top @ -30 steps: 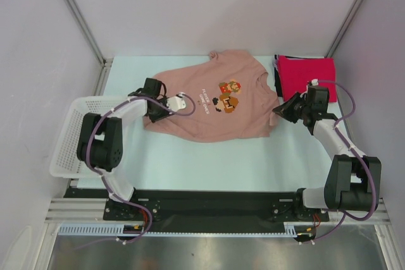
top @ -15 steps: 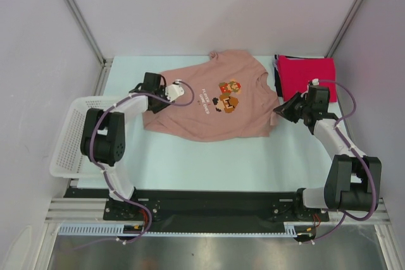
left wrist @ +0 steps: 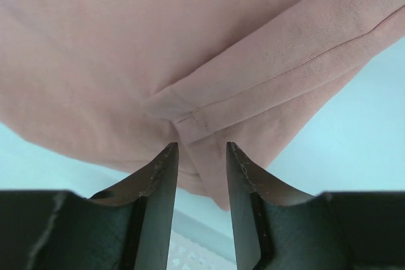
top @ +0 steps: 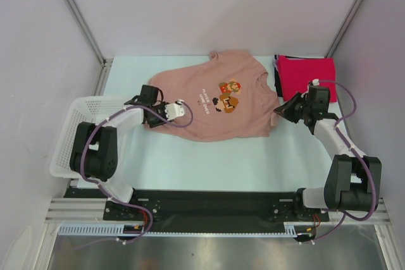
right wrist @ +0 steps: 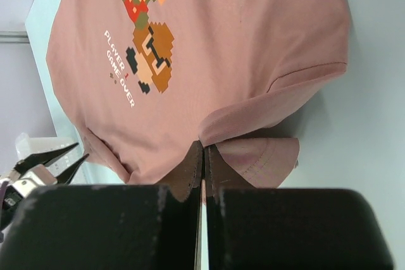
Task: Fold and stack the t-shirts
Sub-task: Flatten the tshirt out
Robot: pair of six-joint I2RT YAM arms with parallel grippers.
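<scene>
Over the last second the left gripper has slid a little toward the near side along the hem end of the dusty-pink t-shirt. Its elbow has swung further out over the white lattice basket. The right gripper and the shirt's right half have not shifted.

From the top camera, the pink shirt lies spread sideways across the middle of the bench, printed side up, hem to the left. At the far right corner a folded red t-shirt rests on a black t-shirt, of which only a dark edge shows. The right gripper sits at the pink shirt's near right sleeve. How either pair of jaws stands is too small to read here.

The left wrist camera settles the left side. Its jaws stand a narrow gap apart, straddling a stitched fold at the shirt's edge. Cloth shows in the gap, with no clear pinch. Pale bench shows to the right, and a patch of white lattice shows below.

The right wrist camera shows what the others do not: the right jaws are pressed fully together on a fold of the sleeve, which is raised slightly off the bench. It also shows the pixel-character print with white lettering beside it. Beyond the hem, the left jaws are parted in a V.
</scene>
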